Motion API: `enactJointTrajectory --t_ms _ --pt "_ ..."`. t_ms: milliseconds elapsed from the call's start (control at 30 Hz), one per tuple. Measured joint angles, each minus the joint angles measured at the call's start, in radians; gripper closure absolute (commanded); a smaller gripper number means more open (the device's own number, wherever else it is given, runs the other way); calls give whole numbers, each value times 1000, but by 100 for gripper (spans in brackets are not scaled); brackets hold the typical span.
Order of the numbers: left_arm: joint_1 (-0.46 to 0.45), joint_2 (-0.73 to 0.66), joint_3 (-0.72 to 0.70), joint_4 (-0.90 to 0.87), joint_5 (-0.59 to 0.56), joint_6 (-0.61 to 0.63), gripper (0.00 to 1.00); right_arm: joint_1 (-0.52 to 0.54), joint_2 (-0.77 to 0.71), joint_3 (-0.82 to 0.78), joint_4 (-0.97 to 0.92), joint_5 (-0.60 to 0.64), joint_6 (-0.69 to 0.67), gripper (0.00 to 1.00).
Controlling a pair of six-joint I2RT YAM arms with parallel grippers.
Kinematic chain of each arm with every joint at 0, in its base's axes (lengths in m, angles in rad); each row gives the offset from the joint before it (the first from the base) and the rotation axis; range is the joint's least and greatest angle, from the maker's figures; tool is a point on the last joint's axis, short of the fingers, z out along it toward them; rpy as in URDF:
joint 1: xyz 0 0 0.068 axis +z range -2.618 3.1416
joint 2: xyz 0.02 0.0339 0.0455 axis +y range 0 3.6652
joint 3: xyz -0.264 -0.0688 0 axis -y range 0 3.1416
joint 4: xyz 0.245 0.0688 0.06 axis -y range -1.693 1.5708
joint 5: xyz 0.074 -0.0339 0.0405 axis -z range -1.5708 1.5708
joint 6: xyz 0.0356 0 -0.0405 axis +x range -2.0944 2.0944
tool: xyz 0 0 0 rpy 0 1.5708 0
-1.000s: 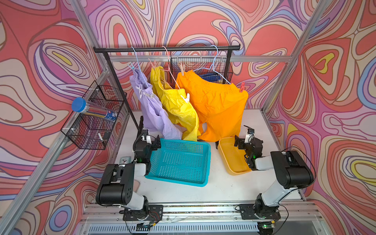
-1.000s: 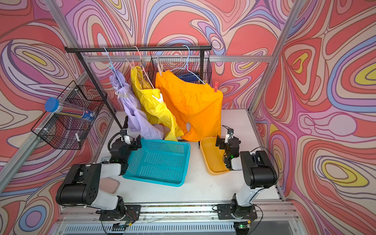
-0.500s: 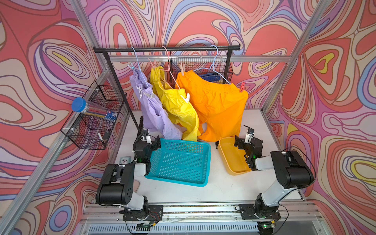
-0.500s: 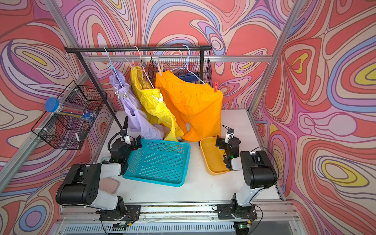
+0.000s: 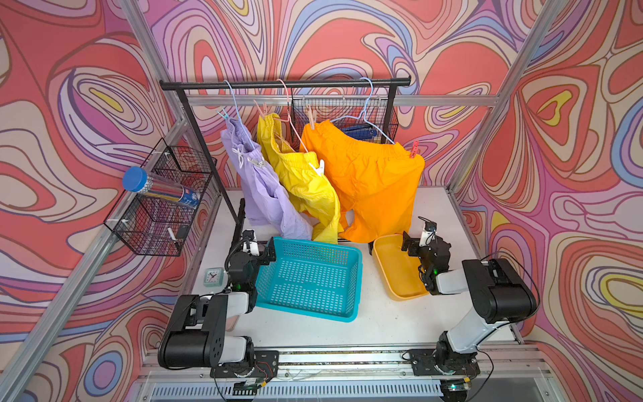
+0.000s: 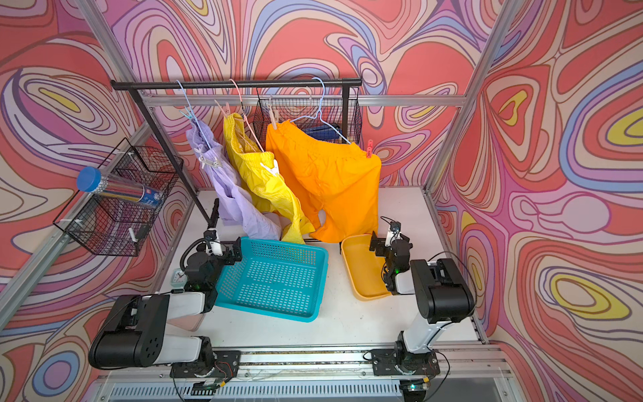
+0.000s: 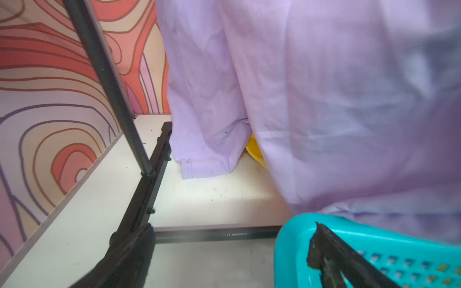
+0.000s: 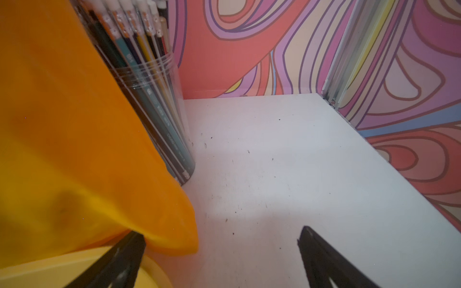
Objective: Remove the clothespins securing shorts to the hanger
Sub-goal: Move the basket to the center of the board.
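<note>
Three shorts hang on wire hangers from a black rail (image 5: 285, 84): lilac shorts (image 5: 264, 195), yellow shorts (image 5: 302, 177) and orange shorts (image 5: 372, 181). Several clothespins clip their waistbands, among them a pale blue clothespin (image 5: 222, 115), a white clothespin (image 5: 319, 167), a beige clothespin (image 5: 312, 120) and a red clothespin (image 5: 414, 149). My left gripper (image 5: 257, 243) (image 7: 232, 232) is raised above the table near the lilac hem, open and empty. My right gripper (image 5: 422, 243) (image 8: 222, 234) is open and empty beside the orange hem.
A teal basket (image 5: 306, 275) lies between the arms, with a yellow tray (image 5: 396, 271) to its right. The rack's black foot bar (image 7: 149, 189) runs past the left gripper. A pencil jar (image 8: 154, 104) stands behind the orange shorts. A wire basket (image 5: 160, 209) is fixed on the left wall, and a small clock (image 5: 214, 276) sits near it.
</note>
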Motion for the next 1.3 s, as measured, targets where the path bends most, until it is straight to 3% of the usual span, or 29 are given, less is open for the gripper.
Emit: enactJointTrajectory --t_ms 300,433,600,833,933,1033,1200,1300 --pt "-7 -214 -97 -72 -11 -10 0 92 -126 -11 -30 140 -44 2" --pt "-49 -407 -64 -249 -45 -34 0 164 -190 14 -111 228 -72 2" --pt "-134 -591 -15 -443 -156 -76 0 175 -294 90 -277 286 -23 2" --pt "-143 -748 100 -814 -355 -261 0 179 -384 171 -486 319 89 2" --pt "-143 -747 175 -969 -432 -322 0 185 -407 204 -579 303 126 2" --pt "-143 -683 284 -1111 -435 -352 0 193 -433 235 -646 268 156 2" --pt "-142 -444 536 -1363 -344 -361 0 200 -485 262 -723 195 205 4" --pt "-121 -332 610 -1477 -238 -360 8 200 -505 276 -760 146 228 5"
